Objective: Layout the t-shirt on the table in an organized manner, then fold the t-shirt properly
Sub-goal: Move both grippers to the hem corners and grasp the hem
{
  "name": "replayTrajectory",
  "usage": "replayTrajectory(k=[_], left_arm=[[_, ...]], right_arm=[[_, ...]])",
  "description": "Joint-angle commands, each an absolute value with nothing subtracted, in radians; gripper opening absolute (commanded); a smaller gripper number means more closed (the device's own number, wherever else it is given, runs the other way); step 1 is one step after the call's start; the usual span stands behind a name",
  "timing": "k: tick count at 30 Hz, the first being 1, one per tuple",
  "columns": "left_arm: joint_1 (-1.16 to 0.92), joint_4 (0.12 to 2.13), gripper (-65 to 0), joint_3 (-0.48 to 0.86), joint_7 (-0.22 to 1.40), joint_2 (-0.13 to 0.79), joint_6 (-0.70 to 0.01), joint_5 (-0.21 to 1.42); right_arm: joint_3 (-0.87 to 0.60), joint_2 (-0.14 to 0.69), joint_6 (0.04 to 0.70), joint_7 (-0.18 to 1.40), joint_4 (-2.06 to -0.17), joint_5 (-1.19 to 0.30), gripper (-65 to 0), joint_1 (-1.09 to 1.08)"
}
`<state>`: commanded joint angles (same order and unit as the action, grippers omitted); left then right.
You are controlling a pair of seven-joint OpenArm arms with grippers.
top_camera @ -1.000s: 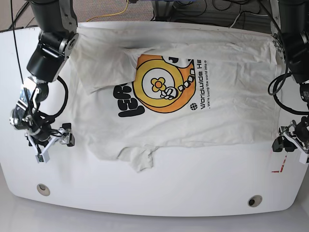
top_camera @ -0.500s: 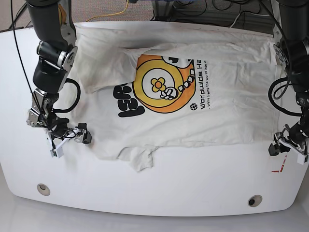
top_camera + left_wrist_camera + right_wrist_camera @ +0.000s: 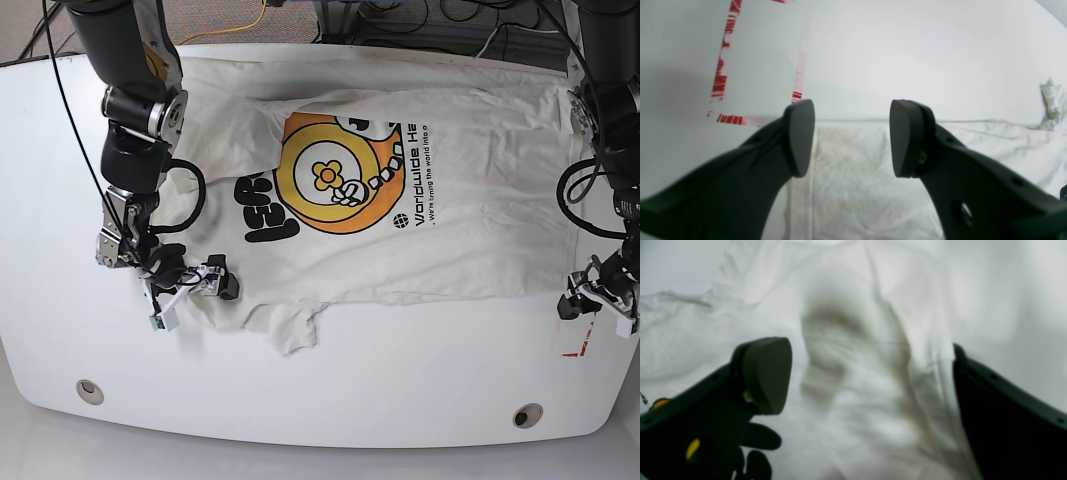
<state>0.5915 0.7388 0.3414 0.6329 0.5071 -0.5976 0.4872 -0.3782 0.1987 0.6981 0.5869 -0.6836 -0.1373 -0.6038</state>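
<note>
The off-white t-shirt (image 3: 420, 230) lies spread on the white table (image 3: 330, 390), flower graphic up, with a sleeve folded over at the upper left and a crumpled bit at its near edge. On the left of the base view, my right gripper (image 3: 195, 293) sits at the shirt's near left edge. It is open in the right wrist view (image 3: 860, 380), with loose t-shirt (image 3: 873, 400) fabric between the fingers. My left gripper (image 3: 597, 303) is at the shirt's near right corner. It stands open (image 3: 851, 138) just over the t-shirt (image 3: 853, 186) hem.
A red tape mark (image 3: 576, 350) lies on the table beside my left gripper, and the left wrist view shows this mark (image 3: 721, 76) too. Two grey grommet holes (image 3: 90, 391) (image 3: 527, 415) sit near the front edge. Cables run behind the table.
My right gripper has moved right across the bare table to the shirt's near left edge. My left gripper has edged slightly inward to the shirt's corner.
</note>
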Motion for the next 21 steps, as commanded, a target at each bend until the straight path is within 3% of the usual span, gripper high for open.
replayTrajectory(k=[1, 4, 5, 10, 18, 21], left_arm=[[0.591, 0.737, -31.5, 0.341, 0.633, 0.507, -0.598, 0.487], [0.59, 0.736, -31.7, 0.341, 0.63, 0.507, -0.585, 0.483], [0.59, 0.736, -31.7, 0.341, 0.628, 0.507, -0.573, 0.461], [0.59, 0.736, -31.4, 0.341, 0.573, 0.499, -0.542, 0.354], [0.656, 0.608, -31.1, 0.343, 0.527, 0.466, -0.538, 0.231], [0.662, 0.572, -31.1, 0.343, 0.503, 0.464, -0.504, 0.213]], right_arm=[[-0.378, 0.199, 0.698, 0.582, -0.684, -0.137, -12.7, -0.604], [-0.378, 0.199, 0.698, 0.544, -0.68, -0.134, -27.0, -0.604], [-0.378, 0.2, 0.698, 0.53, -0.677, -0.134, -36.5, -0.604], [-0.375, 0.203, 0.698, 0.527, -0.677, -0.133, -60.2, -0.61], [-0.305, 0.205, 0.698, 0.529, -0.682, -0.133, -60.9, -0.611], [-0.305, 0.202, 0.698, 0.529, -0.682, -0.134, -60.9, -0.611]])
